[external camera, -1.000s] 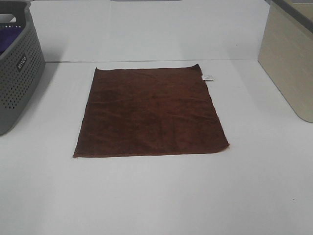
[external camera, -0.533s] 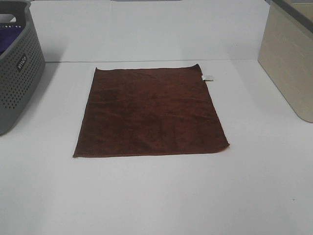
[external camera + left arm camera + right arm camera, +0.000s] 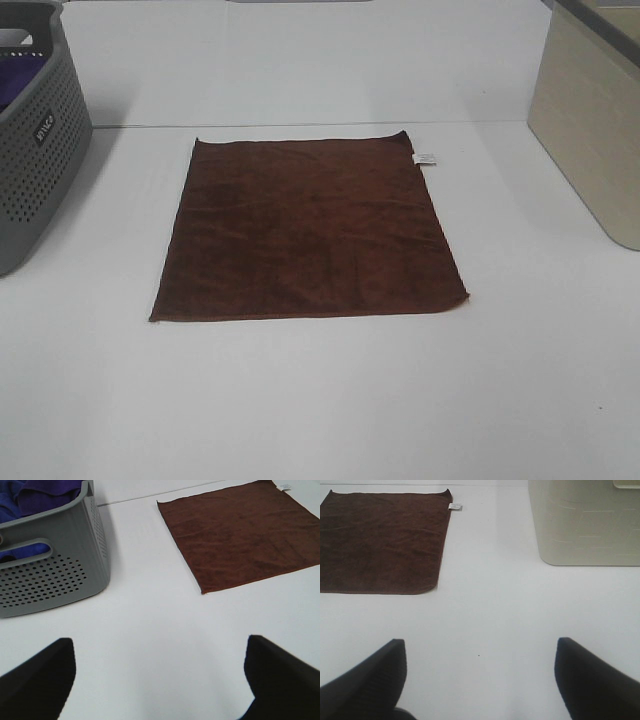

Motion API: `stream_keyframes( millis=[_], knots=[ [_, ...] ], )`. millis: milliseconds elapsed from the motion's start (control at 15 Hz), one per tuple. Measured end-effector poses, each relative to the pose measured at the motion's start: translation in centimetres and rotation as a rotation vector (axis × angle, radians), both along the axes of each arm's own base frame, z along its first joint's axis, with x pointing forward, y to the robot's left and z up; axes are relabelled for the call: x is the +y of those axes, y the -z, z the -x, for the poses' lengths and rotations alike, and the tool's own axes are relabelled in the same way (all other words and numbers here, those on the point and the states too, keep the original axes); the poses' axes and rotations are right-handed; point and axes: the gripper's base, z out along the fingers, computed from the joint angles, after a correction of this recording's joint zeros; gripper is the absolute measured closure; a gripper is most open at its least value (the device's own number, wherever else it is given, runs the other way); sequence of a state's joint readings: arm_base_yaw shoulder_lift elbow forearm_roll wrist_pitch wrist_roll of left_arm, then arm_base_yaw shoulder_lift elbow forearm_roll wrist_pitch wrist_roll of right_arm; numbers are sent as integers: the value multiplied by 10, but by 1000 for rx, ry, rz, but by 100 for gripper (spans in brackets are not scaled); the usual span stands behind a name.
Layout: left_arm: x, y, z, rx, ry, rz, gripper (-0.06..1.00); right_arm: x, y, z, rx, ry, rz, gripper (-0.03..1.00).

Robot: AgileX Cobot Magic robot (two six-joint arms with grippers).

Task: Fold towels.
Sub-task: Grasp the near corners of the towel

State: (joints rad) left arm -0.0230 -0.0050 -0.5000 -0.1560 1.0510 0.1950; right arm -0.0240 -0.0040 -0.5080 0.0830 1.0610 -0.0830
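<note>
A dark reddish-brown towel (image 3: pixel 308 228) lies flat and unfolded on the white table, with a small white tag (image 3: pixel 424 158) at its far right corner. It also shows in the left wrist view (image 3: pixel 242 535) and the right wrist view (image 3: pixel 382 540). Neither arm shows in the exterior high view. My left gripper (image 3: pixel 160 675) is open and empty over bare table, well short of the towel's near left corner. My right gripper (image 3: pixel 480 675) is open and empty over bare table, short of the towel's near right corner.
A grey perforated basket (image 3: pixel 30 150) stands at the left edge, holding purple and blue cloth (image 3: pixel 35 492). A beige bin (image 3: pixel 595 120) stands at the right edge; it also shows in the right wrist view (image 3: pixel 585 525). White table (image 3: pixel 320 400) surrounds the towel.
</note>
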Motion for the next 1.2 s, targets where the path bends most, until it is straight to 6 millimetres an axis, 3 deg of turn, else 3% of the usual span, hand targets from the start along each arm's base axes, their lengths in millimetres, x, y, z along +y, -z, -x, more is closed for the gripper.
stream_keyframes(
  millis=[1200],
  knots=[
    [0, 0, 0, 0, 0, 0, 10, 0, 0, 0, 0, 0, 0, 18]
  ],
)
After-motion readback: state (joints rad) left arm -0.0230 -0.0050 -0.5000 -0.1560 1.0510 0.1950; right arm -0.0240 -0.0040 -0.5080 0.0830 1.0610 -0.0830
